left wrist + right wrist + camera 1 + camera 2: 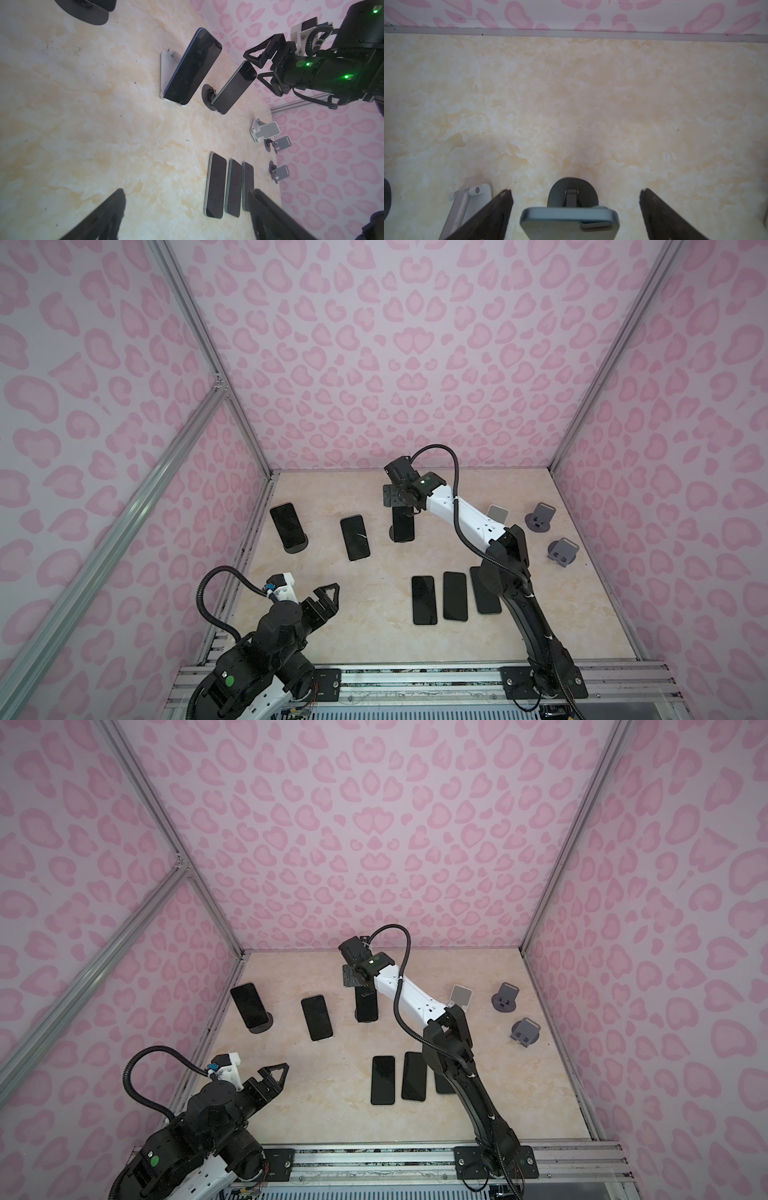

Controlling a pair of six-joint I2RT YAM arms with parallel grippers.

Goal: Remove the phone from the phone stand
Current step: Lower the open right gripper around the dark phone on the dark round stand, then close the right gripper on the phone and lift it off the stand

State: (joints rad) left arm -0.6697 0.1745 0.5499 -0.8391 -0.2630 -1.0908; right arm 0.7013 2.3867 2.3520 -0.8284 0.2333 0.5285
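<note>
A dark phone (402,526) (366,1007) leans on a dark round phone stand (572,187) (207,93) at the middle back of the table. My right gripper (576,194) (252,66) is open and hangs at the phone's upper end. In the right wrist view the phone's top edge (569,220) lies between the two fingers with a gap on each side, touching neither. My left gripper (328,593) (188,193) is open and empty. It hovers near the front left, far from this phone.
Two more phones lean on stands to the left, one on a dark stand (286,526) and one on a white stand (354,537). Three phones (455,595) lie flat under the right arm. Empty stands sit at back right: white (497,514), grey (540,517), grey (563,551).
</note>
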